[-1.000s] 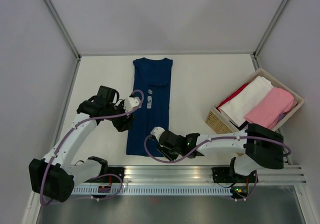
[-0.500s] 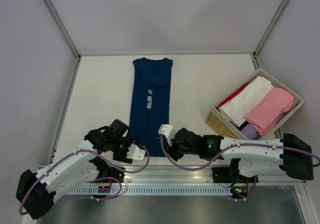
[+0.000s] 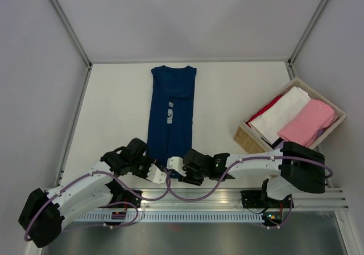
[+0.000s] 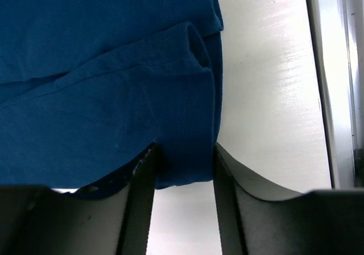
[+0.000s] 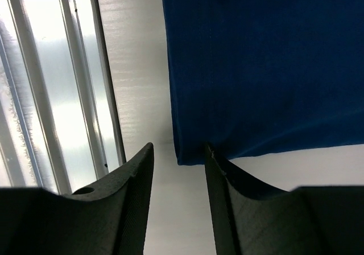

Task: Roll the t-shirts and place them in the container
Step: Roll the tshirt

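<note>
The navy t-shirt (image 3: 172, 90) lies folded into a long narrow strip, collar far, hem near, with its small pale print (image 3: 169, 114) at mid-length. My left gripper (image 3: 160, 176) is open at the hem's near left corner. In the left wrist view that gripper (image 4: 185, 152) has the navy cloth (image 4: 114, 67) reaching in between its fingers. My right gripper (image 3: 175, 165) is open at the hem's near right corner. In the right wrist view that gripper (image 5: 177, 152) has a corner of the shirt (image 5: 261, 67) just inside its jaws.
A wicker basket (image 3: 244, 136) at the right holds a white bundle (image 3: 281, 114), a pink bundle (image 3: 307, 121), and red and purple cloth at its edges. The aluminium base rail (image 3: 227, 198) runs just in front of the hem; it shows in the right wrist view (image 5: 51, 84).
My left arm has swung from the shirt's left edge down to the near hem. My right gripper has stayed by the hem's right corner. The shirt has not moved.
</note>
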Controlling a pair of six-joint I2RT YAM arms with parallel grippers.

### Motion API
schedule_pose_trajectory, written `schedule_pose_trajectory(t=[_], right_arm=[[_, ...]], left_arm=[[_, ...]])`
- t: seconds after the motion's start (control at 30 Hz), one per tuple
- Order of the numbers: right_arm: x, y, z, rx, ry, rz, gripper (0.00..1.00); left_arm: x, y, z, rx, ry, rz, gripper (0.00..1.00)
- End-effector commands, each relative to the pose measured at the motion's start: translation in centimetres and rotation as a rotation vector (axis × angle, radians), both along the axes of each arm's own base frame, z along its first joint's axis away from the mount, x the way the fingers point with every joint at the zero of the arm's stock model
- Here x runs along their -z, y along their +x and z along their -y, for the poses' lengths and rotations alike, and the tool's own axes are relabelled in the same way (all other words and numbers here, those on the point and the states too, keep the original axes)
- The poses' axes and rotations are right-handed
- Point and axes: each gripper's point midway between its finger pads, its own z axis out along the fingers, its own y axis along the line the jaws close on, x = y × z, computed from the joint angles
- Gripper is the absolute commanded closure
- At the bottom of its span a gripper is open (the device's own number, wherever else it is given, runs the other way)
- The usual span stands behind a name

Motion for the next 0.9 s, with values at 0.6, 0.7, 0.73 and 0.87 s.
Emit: schedule_pose_trajectory(t=[0.6, 0.7, 0.73, 0.87], right_arm=[[-2.4, 1.8, -0.8, 0.077, 0.074, -0.362, 1.0], [-2.3, 1.9, -1.5, 0.064, 0.086, -0.417, 1.0], [-2.2, 2.0, -1.4, 0.069, 0.075, -0.434, 1.0], [-2.1, 3.2, -0.9, 0.129, 0.09, -0.516, 1.0]], left_arm=[[-2.6, -2.5, 1.8, -0.137, -0.083, -0.291, 0.98], [-3.4, -1.8, 2.2, -0.192, -0.119, -0.356, 0.98], [-3.6, -1.3, 2.0, -0.224, -0.129, -0.372, 0.98], [-3.7, -0.7, 1.4, -0.279, -0.129, -0.448, 0.98]])
